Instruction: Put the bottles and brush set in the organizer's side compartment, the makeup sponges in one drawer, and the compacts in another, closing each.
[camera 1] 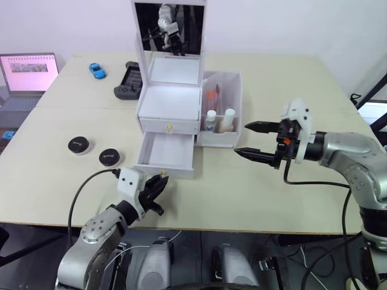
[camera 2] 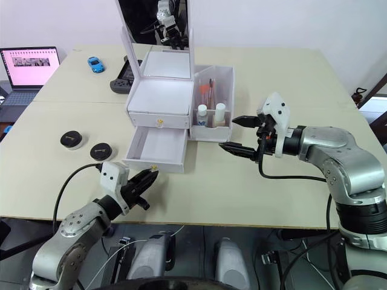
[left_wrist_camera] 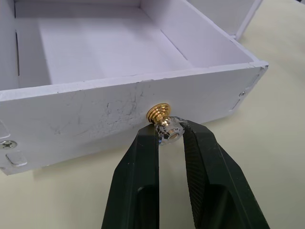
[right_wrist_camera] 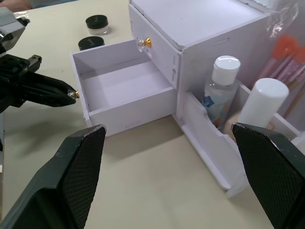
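The left gripper [left_wrist_camera: 169,136] pinches the knob [left_wrist_camera: 164,125] of the pulled-out, empty lower drawer [camera 1: 164,154], ready for the compacts [camera 1: 78,145] waiting on the table [camera 1: 254,193]; the right gripper [camera 1: 257,140] hovers wide open and empty beside the side compartment [camera 1: 233,90].

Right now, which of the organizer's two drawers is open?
The lower drawer is open, pulled out and empty, with the left end effector pinching its knob. The upper drawer sits flush and shut.

No readable text, labels, brands or numbers on anything.
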Motion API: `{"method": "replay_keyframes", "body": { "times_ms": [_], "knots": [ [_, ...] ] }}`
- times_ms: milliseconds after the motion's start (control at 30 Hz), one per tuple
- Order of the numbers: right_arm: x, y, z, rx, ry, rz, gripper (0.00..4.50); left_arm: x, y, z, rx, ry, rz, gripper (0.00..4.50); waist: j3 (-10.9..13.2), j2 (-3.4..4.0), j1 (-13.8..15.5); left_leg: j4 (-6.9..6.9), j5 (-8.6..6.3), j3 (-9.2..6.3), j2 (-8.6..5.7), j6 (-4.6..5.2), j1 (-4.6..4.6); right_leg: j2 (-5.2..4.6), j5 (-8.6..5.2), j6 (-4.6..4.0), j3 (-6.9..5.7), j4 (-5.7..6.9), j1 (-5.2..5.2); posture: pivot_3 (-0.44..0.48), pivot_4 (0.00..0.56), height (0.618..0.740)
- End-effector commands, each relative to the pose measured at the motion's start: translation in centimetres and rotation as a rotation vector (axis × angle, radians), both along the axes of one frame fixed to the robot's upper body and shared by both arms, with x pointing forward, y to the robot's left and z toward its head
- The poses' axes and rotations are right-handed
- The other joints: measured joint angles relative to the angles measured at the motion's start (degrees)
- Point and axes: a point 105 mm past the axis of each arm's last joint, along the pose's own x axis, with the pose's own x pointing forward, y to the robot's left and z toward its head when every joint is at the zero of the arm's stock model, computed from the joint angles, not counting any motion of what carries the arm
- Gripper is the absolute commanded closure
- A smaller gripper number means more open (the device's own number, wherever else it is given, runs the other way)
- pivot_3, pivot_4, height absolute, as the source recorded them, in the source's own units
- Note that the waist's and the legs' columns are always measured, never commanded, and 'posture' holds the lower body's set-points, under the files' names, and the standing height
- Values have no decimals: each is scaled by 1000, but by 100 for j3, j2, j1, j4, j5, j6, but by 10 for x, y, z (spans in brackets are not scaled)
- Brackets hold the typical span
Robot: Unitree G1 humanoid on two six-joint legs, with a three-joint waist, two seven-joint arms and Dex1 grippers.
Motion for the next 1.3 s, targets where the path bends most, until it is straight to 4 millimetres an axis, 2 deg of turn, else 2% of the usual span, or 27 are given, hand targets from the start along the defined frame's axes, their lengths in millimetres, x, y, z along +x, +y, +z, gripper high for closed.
{"method": "replay_keyframes", "body": {
  "times_ms": [33, 133, 167, 200, 233, 333, 467, 633, 767, 833, 900, 967, 1100, 1233, 1300],
  "knots": [
    [-1, 2, 15, 12, -56, 25, 0, -3, 0, 13, -51, -30, -16, 2972, 0, 0, -1, 0, 0, 0, 0, 0, 0, 0, 0, 0, 0, 0, -1, 0, 150, 740],
    [1, -3, 16, 14, -51, 28, 0, -13, 3, 13, -70, 2, -74, 1442, 0, 0, -2, -1, 0, 0, 0, 1, 0, 1, 0, -1, 0, 0, -2, 0, 150, 740],
    [1, -5, 16, 13, -49, 27, 0, -16, 5, 12, -71, 15, -91, 767, 0, 0, -4, -2, -1, 2, 1, 1, 0, 0, 0, -1, 1, 0, -3, 0, 150, 740],
    [1, -7, 15, 14, -43, 30, 0, -21, 7, 10, -68, 41, -124, 461, 0, 0, -4, -2, -1, 2, 1, 1, -1, 0, 0, -1, 1, -1, -3, 0, 150, 740],
    [0, -11, 13, 19, -40, 27, 0, -24, 19, 13, -60, 46, -149, 21, 0, 0, -5, -2, -1, 2, 1, 1, -1, 0, -1, -1, 1, -1, -4, 0, 150, 740],
    [-1, -25, 7, 4, -54, 3, 0, -28, 50, 25, -49, 44, -175, 21, 2, 2, 10, -5, -1, 1, 4, 1, -2, 2, -4, -8, -2, 0, -18, 0, 150, 740],
    [6, -62, -9, -6, -11, -122, 0, -18, 115, 37, 56, 8, -49, 21, 2, 3, 0, -3, -3, 7, 3, 0, -1, -6, -5, -9, -3, -10, -28, 0, 150, 740],
    [8, -108, -19, -52, -42, -240, 0, -26, 176, 54, 159, 5, 1, 21, 3, 2, -18, -5, -9, 19, 4, -5, -1, -10, -4, -9, -1, -15, -32, 0, 150, 740],
    [13, -126, -21, -24, -84, -289, 0, -22, 224, 64, 230, -11, 126, 21, 6, 13, -58, -10, -10, 23, 4, -6, 1, -11, -5, -8, 0, -14, -40, 0, 150, 740],
    [12, -136, -28, -21, -60, -310, 0, -19, 256, 68, 295, -26, 247, 21, 6, 13, -72, -14, -10, 22, 6, -6, 1, -11, -5, -8, -1, -14, -41, 0, 150, 740],
    [10, -144, -33, -24, -52, -331, 0, -19, 274, 69, 308, -28, 310, 21, 7, 13, -117, -18, -10, 23, 6, -6, 1, -11, -5, -8, -1, -15, -42, 0, 150, 740],
    [9, -152, -38, -35, -52, -353, 0, -22, 287, 69, 342, -32, 350, 21, 7, 13, -148, -24, -10, 31, 5, -7, 1, -16, -5, -8, 2, -18, -42, 0, 150, 740],
    [7, -157, -44, -44, -43, -359, 0, -28, 294, 59, 373, -2, 357, 21, 7, 13, -191, -39, -10, 59, 8, -6, 2, -17, -3, -6, 26, -10, -39, 0, 150, 740],
    [10, -148, -42, -12, -58, -343, 0, -27, 294, 59, 338, -35, 354, 21, 6, 12, -250, -48, -10, 75, 12, -6, 10, -12, -3, -5, 42, -3, -47, 0, 150, 740],
    [11, -142, -32, 50, -37, -315, 0, -23, 291, 63, 350, -69, 344, 21, 6, 11, -263, -49, -10, 79, 13, -6, 11, -12, -3, -5, 44, -3, -47, 0, 150, 740]
  ]
}}
